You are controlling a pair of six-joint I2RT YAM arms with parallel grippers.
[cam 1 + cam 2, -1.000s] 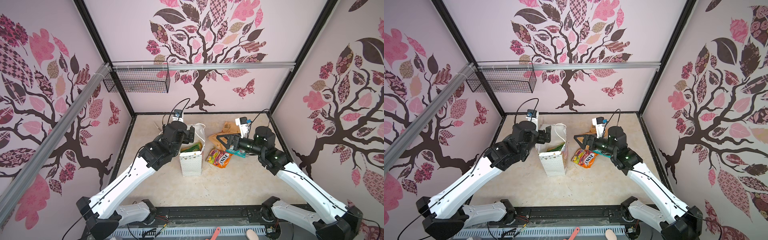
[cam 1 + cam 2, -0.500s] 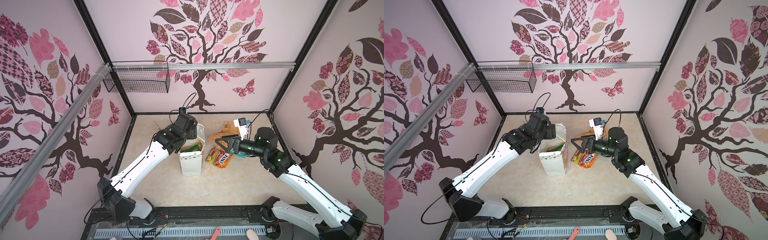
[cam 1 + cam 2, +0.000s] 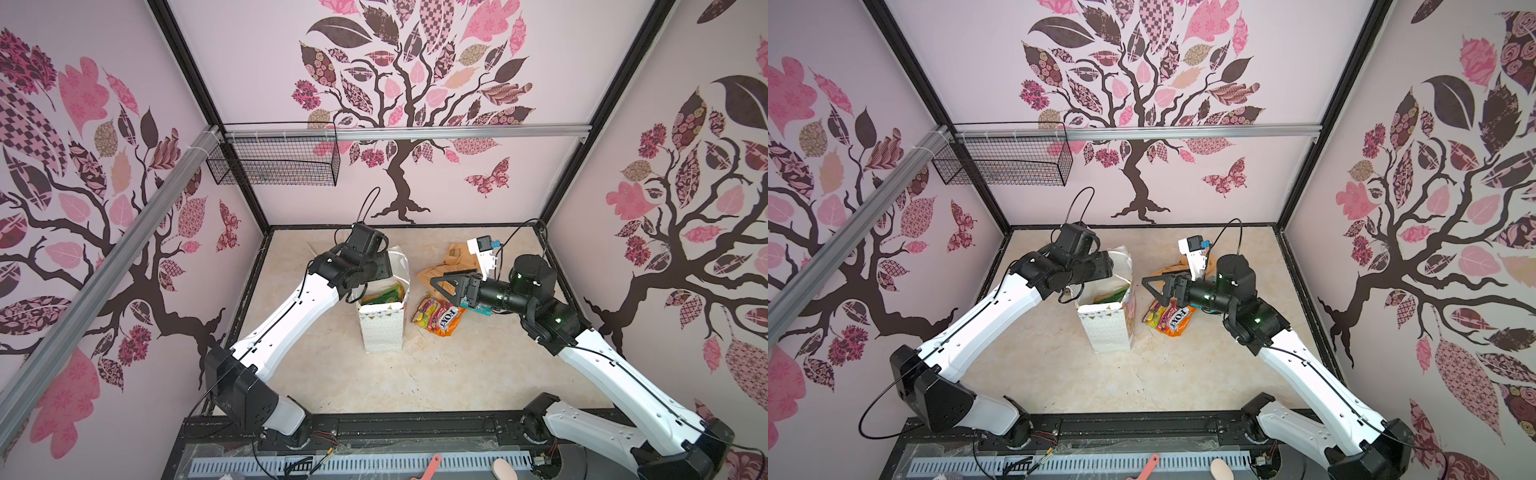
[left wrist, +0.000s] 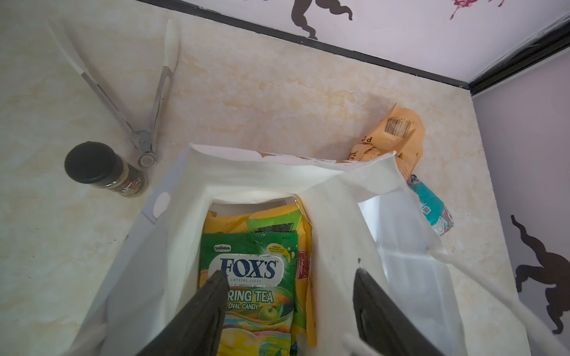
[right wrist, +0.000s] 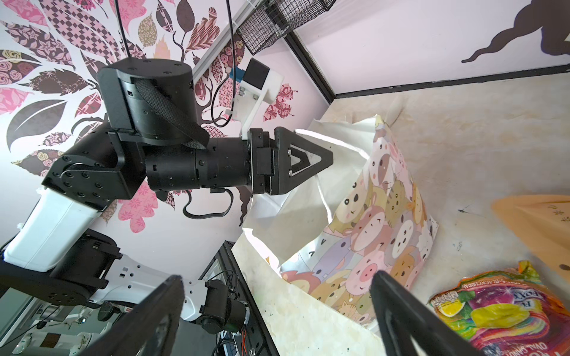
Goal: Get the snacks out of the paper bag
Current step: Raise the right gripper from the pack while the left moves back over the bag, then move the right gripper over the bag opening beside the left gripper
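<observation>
**Left pincer at the bag's mouth, two packets left inside**

The left pincer (image 4: 287, 277) hangs in the mouth of the paper bag (image 4: 246, 175) with its jaws partly apart and nothing gripped. One finger (image 4: 209, 308) lies over the green FOX'S Spring Tea packet (image 4: 246, 243) and the other over the bag's folded inner wall. I judge it is lining up on that packet. A yellow packet (image 4: 228, 220) stands on end behind it, kept upright by the narrow bag.

In a top view the bag (image 3: 382, 328) stands upright mid-bench (image 3: 415, 374), nearer the far edge. The right pincer (image 3: 440, 286) hovers beside it, jaws wide and empty, probably ready to steady the bag.

Already out are the orange-red FOX'S packet (image 3: 440, 318) below the right pincer, and the tan-orange packet (image 4: 398, 132) and teal packet (image 4: 431, 206) toward the far right corner. A dark-lidded jar (image 4: 98, 166) and metal tongs (image 4: 145, 135) lie apart on the bench, outside the task
</observation>
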